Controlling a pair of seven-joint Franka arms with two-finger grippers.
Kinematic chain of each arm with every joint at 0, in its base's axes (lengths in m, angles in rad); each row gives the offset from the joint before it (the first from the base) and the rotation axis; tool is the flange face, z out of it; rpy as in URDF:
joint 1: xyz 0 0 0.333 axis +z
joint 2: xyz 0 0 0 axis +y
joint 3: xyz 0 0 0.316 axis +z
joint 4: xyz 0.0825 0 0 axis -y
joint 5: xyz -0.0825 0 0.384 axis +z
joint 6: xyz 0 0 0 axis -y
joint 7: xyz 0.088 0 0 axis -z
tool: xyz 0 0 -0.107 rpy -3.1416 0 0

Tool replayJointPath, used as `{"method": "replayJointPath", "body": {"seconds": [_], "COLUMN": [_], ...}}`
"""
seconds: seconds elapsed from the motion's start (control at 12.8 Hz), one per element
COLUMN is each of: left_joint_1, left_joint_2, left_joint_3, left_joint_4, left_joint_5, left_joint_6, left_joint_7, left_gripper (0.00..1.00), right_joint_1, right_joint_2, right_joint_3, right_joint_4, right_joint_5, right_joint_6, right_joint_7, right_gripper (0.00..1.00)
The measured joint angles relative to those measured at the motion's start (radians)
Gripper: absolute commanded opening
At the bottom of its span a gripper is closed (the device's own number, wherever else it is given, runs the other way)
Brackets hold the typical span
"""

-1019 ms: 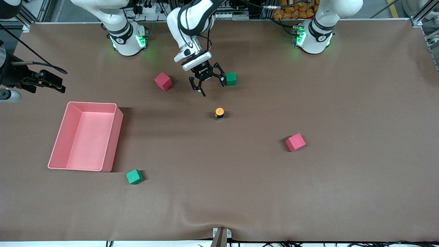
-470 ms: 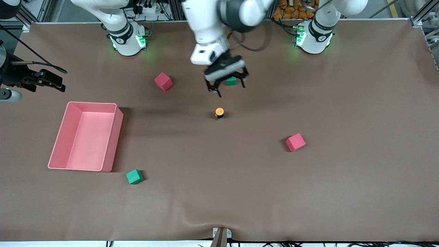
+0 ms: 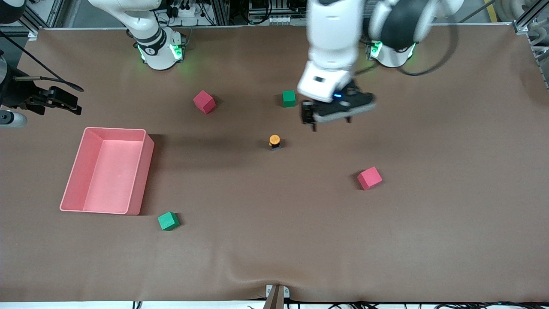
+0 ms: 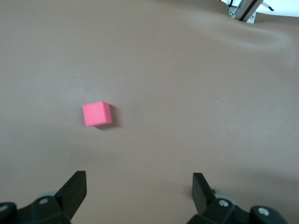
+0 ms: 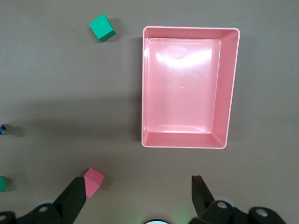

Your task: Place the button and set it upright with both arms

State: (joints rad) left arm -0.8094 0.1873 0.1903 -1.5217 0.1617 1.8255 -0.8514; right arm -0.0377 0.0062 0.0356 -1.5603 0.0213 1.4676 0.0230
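- So, one pink tray at the right arm's end of the table; nothing in it; right wrist view shows it too
- two green cubes: one just nearer the front camera than the tray's corner, one up toward the bases
- two red cubes: one between the tray and the right arm's base, one toward the left arm's end
- one button mid-table, upright, orange cap on top, black body below; touching nothing; well apart from all four cubes
- left gripper in the air over bare table, beside the button toward the left arm's end; fingers spread wide, holding nothing; a red cube in its wrist view
- right gripper seen at front view's left edge; high over the tray area; fingers apart, nothing between them; arm waits
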Motion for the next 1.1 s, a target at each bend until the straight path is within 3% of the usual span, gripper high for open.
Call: {"method": "replayJointPath", "body": {"seconds": [0.78,1.1], "left_joint_1": [0.345,0.445], "left_joint_2": [-0.110,-0.135], "left_joint_3": [0.000,-0.001], "left_joint_4": [-0.006,-0.006], "left_joint_5": [-0.159,-0.233], "left_joint_6": [-0.118,-0.144], "left_joint_7": [0.590,0.671], "left_gripper": [1.00,1.00], "right_joint_1": [0.000,0.002], "right_joint_2": [-0.001,-0.001], "right_joint_3": [-0.001,0.002], "right_joint_4": [0.008,0.009], "right_joint_5": [0.000,0.000], "right_joint_6": [0.000,0.006], "right_joint_7": [-0.009,-0.009], "right_gripper": [1.00,1.00]}}
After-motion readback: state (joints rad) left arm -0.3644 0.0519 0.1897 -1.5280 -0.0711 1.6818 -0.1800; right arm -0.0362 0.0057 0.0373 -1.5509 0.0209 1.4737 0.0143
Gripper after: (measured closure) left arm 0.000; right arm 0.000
